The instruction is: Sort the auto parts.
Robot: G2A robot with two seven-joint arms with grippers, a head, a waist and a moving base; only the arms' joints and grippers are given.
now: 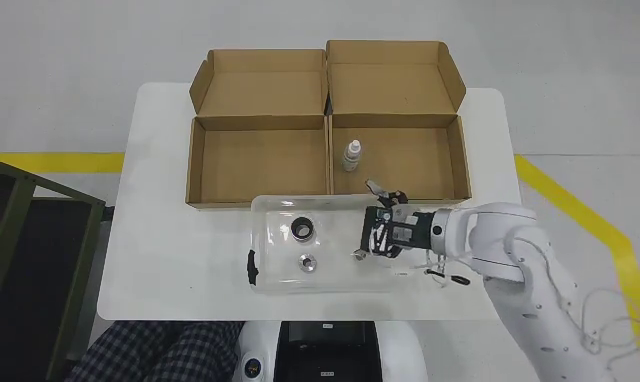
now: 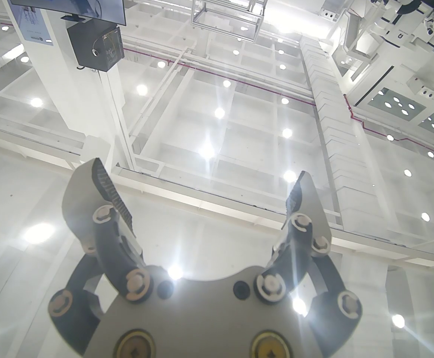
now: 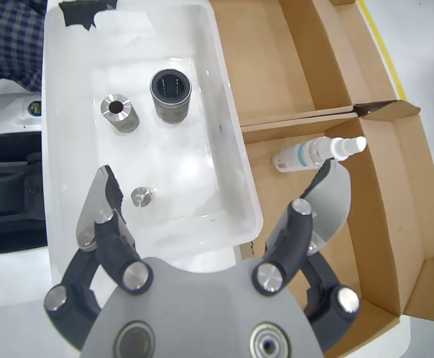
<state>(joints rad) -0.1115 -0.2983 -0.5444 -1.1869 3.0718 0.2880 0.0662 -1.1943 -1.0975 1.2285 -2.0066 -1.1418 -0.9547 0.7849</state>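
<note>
A clear plastic bin point(image 1: 270, 204) point(image 3: 235, 124) at the table's front holds a dark cylindrical bearing point(image 1: 303, 227) point(image 3: 171, 94), a silver sleeve with a hole point(image 1: 308, 263) point(image 3: 119, 111) and a small silver stud point(image 3: 142, 196). My right gripper point(image 1: 368, 220) point(image 3: 217, 173) hangs open over the bin's right end, one finger beside the stud, the other over the right cardboard box point(image 1: 440, 177) point(image 3: 388, 203). A white spray bottle point(image 1: 352, 155) point(image 3: 314, 152) stands in that box. My left gripper point(image 2: 200, 173) is open, holds nothing and points up at the ceiling.
The left cardboard box point(image 1: 258, 162) point(image 3: 272, 57) stands open next to the right one, both behind the bin with flaps raised. Black tape point(image 1: 251, 267) point(image 3: 82, 11) marks the bin's front-left corner. Bare white tabletop lies on either side of the bin.
</note>
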